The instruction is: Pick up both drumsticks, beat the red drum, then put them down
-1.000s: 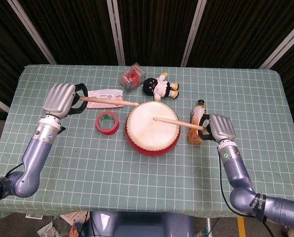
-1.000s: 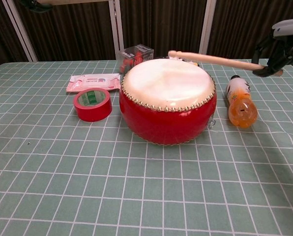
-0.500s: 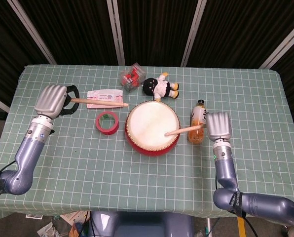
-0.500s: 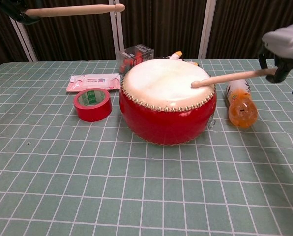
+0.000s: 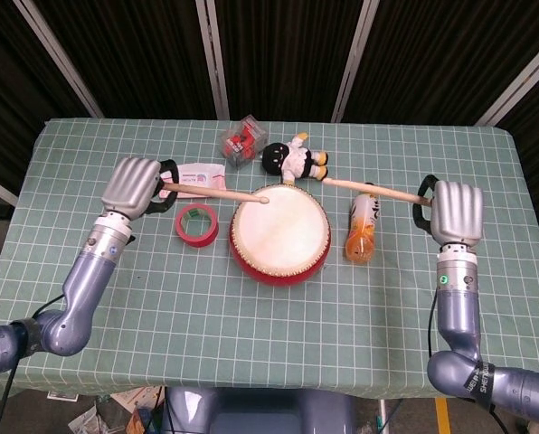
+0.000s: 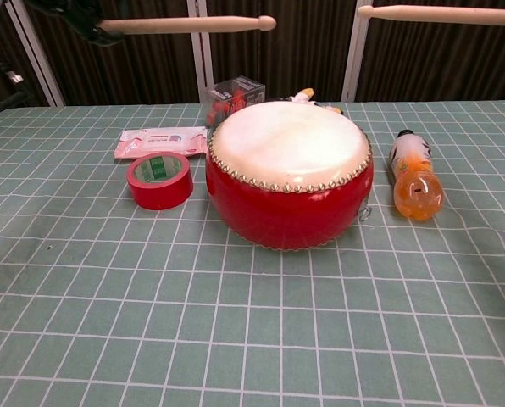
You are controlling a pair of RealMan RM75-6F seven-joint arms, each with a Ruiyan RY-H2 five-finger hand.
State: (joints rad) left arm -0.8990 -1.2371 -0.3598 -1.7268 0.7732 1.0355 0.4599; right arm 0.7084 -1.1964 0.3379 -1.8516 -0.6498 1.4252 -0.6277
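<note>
Since half a second earlier, both my sticks had moved: the right one left the drumhead, the left one swung in over its rim. On the checked table (image 5: 251,307) the red drum (image 5: 279,233) sat in the middle, a tape roll (image 5: 196,223) just to its left and an orange bottle (image 5: 361,234) to its right. My left hand (image 5: 134,187) grasped the left drumstick (image 5: 217,193); my right hand (image 5: 456,212) grasped the right drumstick (image 5: 371,188), both held above the drum.
</note>
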